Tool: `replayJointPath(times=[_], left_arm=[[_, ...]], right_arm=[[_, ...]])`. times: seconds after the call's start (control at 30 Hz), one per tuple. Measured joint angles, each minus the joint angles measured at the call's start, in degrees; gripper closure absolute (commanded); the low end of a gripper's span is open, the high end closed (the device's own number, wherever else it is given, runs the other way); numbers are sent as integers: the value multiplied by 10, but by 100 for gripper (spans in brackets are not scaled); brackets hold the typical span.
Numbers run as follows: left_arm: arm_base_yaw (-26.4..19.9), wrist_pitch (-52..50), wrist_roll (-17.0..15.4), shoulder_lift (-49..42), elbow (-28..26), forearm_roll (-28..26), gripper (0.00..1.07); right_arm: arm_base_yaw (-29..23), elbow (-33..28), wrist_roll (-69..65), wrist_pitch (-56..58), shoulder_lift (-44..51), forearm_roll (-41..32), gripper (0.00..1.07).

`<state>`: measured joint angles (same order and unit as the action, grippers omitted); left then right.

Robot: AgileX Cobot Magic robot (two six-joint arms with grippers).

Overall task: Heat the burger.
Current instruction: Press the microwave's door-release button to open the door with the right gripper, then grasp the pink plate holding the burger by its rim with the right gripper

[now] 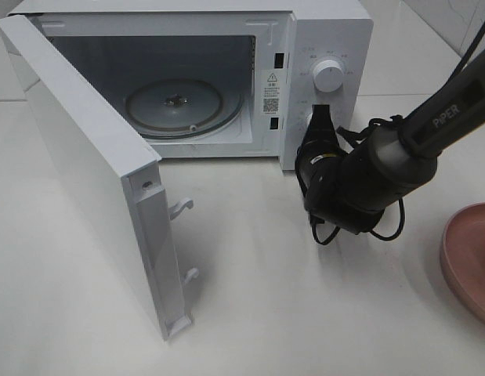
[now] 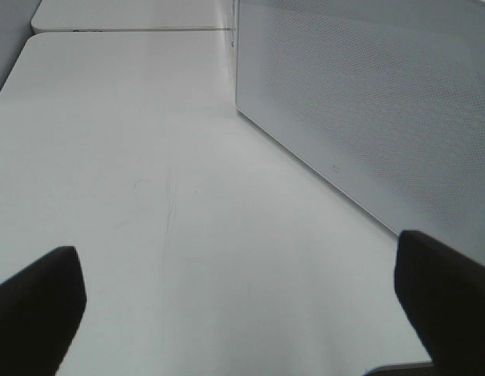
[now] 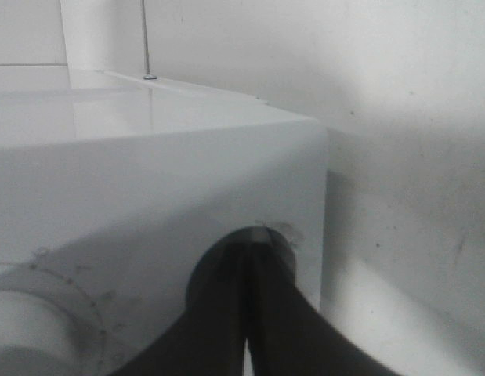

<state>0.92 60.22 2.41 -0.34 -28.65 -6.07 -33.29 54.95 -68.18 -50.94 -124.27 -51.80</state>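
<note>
The burger is out of view in every frame. The white microwave (image 1: 328, 31) stands at the back with its door (image 1: 85, 172) swung wide open to the left. Its glass turntable (image 1: 175, 106) is bare. My right gripper (image 1: 320, 111) is shut, with its tips pressed against the lower knob on the control panel. The right wrist view shows the closed fingertips (image 3: 254, 239) on that knob. My left gripper (image 2: 242, 274) is open and empty over bare table, beside the microwave's open door (image 2: 367, 102).
A pink plate (image 1: 469, 258) lies at the right edge of the table and shows nothing on its visible part. The open door reaches far out over the left front of the white table (image 1: 289, 313). Cables hang from my right wrist.
</note>
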Motion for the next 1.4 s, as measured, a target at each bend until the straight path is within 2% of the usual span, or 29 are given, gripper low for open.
replayJointPath(times=[0.47,0.87,1.17,1.2,1.27,1.3,1.33,1.4], left_arm=[[0,0,0,0,0,0,6],[0,0,0,0,0,0,6],[0,0,0,0,0,0,6],[0,0,0,0,0,0,6],[0,0,0,0,0,0,6],[0,0,0,0,0,0,6],[0,0,0,0,0,0,6],[0,0,0,0,0,0,6]], right_arm=[[11,-64,10,74,80,74,107],[11,-129,104,147,155,77,107],[11,-167,309,277,230,77,107],[11,-167,379,313,244,77,107],[11,-167,408,333,251,77,107],[11,-167,480,375,265,77,107],[11,-167,480,375,265,77,107],[11,-167,570,434,283,77,107]])
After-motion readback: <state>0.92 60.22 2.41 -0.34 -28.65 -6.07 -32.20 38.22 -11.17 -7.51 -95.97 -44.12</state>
